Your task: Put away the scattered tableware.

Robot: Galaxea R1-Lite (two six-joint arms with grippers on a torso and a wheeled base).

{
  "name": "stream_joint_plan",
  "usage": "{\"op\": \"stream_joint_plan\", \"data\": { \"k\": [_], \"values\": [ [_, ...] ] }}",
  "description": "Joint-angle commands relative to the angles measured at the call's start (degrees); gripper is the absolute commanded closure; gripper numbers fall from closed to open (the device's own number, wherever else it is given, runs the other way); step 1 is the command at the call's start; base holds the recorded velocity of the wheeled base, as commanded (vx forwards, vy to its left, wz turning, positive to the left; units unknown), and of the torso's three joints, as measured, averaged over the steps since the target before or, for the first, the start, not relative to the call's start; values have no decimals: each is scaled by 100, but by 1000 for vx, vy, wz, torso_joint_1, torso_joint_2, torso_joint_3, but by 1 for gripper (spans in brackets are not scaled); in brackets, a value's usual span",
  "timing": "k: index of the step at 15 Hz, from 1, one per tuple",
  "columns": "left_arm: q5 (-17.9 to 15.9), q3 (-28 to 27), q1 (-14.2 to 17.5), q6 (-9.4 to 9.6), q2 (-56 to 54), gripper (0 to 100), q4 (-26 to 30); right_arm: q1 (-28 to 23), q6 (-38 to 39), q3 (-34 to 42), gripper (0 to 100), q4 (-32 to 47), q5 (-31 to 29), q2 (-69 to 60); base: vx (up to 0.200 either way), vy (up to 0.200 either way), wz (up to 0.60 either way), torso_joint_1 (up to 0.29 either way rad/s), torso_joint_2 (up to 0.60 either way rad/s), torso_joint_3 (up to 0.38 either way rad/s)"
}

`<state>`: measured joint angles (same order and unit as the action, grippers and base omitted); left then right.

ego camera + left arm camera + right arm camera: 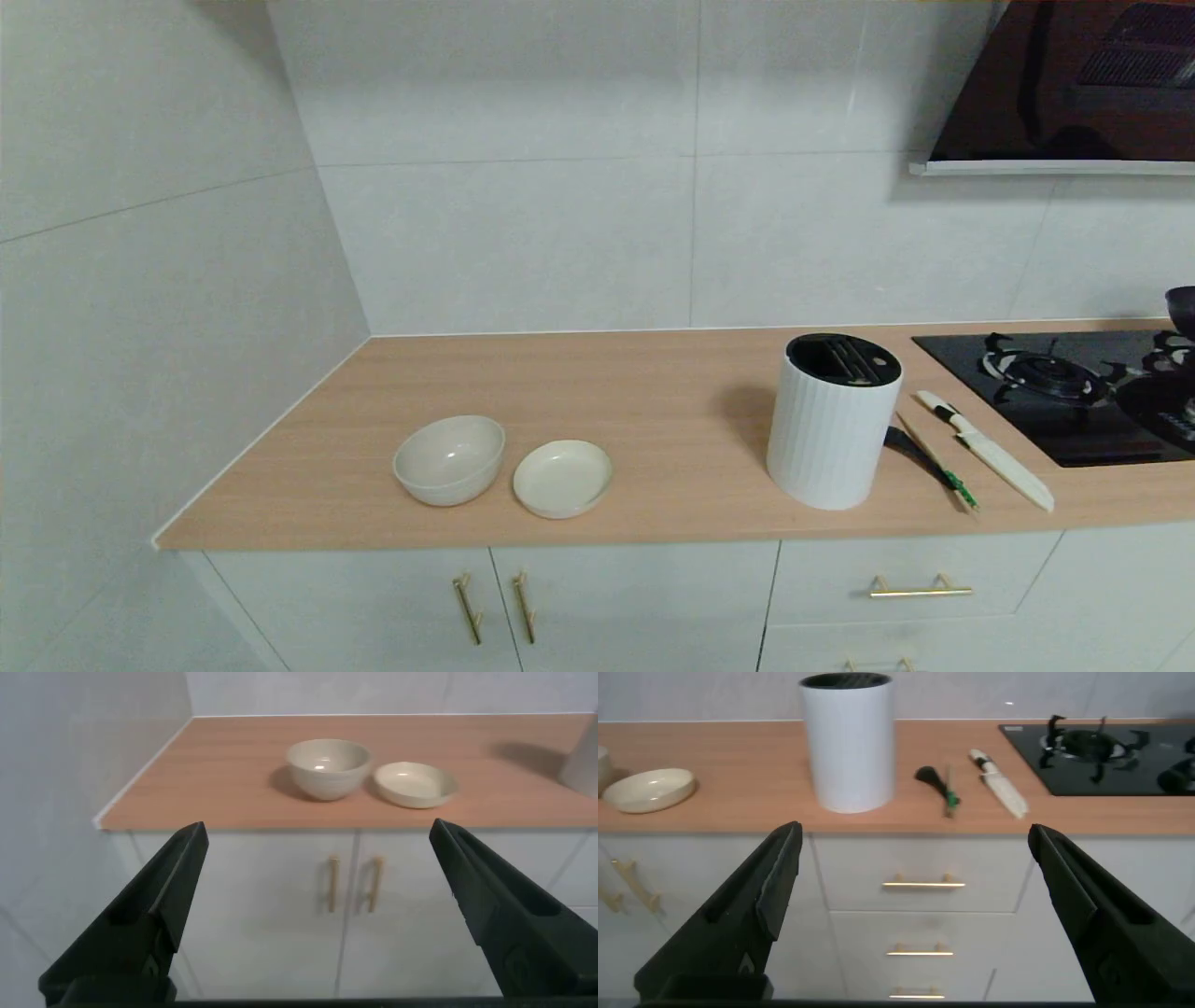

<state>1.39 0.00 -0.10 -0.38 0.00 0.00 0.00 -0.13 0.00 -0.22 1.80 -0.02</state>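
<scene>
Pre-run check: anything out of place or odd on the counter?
Yes: a knife, chopsticks and a black utensil lie loose on the counter beside the white holder, not in its slots. The bowl and dish sit upright; nothing spilled.

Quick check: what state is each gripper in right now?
Left gripper: open, holding nothing.
Right gripper: open, holding nothing.

a kitchen; gas hob [1046, 375], hood [1064, 84], wooden counter [607, 392]

Matte black left hand [318, 829] and right hand [913, 832], wedge-shaped fingers [159, 905] (tapered tips)
</scene>
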Motion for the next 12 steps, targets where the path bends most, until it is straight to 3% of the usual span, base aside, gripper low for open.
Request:
{"op": "stream_joint_plan", "data": {
  "k": [1,11,12],
  "values": [
    [2,0,1,3,0,0,0,0,5,0,0,-4,4,2,0,200,0,7,2,-2],
    [2,0,1,3,0,0,0,0,5,0,0,-4,4,2,0,200,0,2,3,6],
    [2,0,1,3,0,0,0,0,5,0,0,-4,4,2,0,0,0,0,0,0]
  ]
}}
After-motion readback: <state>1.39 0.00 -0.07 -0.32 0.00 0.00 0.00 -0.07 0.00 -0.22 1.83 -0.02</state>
